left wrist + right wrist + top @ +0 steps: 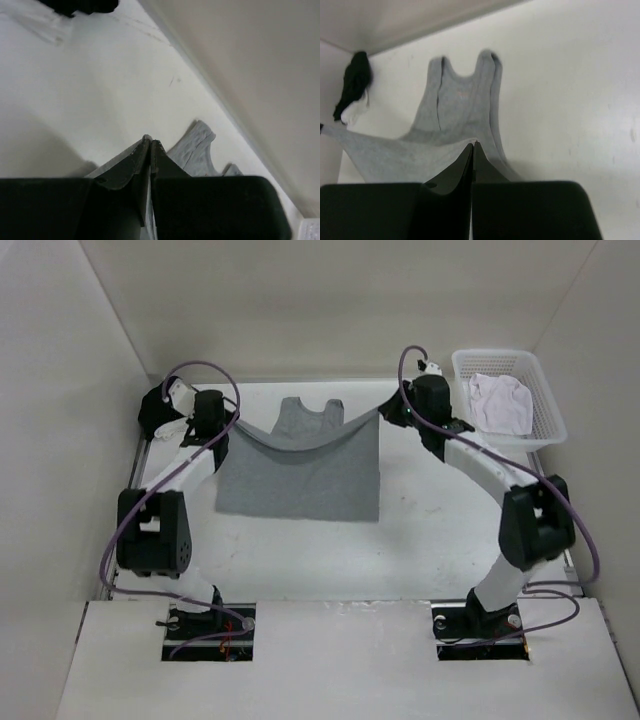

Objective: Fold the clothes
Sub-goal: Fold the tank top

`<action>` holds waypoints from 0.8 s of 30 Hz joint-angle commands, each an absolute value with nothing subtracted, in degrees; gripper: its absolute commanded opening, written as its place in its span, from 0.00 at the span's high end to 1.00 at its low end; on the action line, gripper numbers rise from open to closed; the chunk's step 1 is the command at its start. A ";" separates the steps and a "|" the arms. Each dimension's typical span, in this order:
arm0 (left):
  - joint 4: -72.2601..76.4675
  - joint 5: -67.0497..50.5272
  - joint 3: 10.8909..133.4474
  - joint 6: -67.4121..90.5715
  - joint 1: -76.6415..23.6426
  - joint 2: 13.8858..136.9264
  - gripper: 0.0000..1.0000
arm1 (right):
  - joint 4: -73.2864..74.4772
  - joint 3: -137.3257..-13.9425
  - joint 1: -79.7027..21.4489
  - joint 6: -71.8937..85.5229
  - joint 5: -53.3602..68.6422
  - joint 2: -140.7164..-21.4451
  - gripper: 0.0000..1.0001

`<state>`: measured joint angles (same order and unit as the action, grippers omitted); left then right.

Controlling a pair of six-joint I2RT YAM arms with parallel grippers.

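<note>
The left pincer (pixel 233 426) and the right pincer (pixel 381 413) each clamp one corner of the grey tank top (pixel 300 480), holding that edge up at the far side of the desk (pixel 440 530).

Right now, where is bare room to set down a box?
Free: the table strip between the grey garment and the near edge, and the patch between garment and right arm. Crowded: the back, where left gripper and right gripper hold the garment, and the basket corner.
</note>
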<state>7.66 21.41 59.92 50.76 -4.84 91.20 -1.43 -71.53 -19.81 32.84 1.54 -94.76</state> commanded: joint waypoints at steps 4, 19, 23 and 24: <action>13.80 20.22 78.81 49.66 -3.65 108.34 0.93 | -1.94 -91.91 -14.64 32.16 4.31 -113.00 1.00; 21.35 17.84 40.05 52.89 -6.45 82.04 0.69 | -8.25 -66.23 -17.87 34.01 -4.04 -98.38 0.79; 20.48 13.47 27.10 54.94 -4.36 72.62 0.70 | -13.87 -49.17 -23.32 37.26 -5.01 -88.27 1.00; 20.22 11.71 25.42 54.84 -3.22 71.47 0.69 | -14.76 -46.00 -24.55 37.61 -4.92 -86.24 1.00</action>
<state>18.06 15.05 30.46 53.08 -5.98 74.26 -7.92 -52.71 -21.63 35.66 -3.51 -90.61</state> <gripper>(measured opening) 0.306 0.002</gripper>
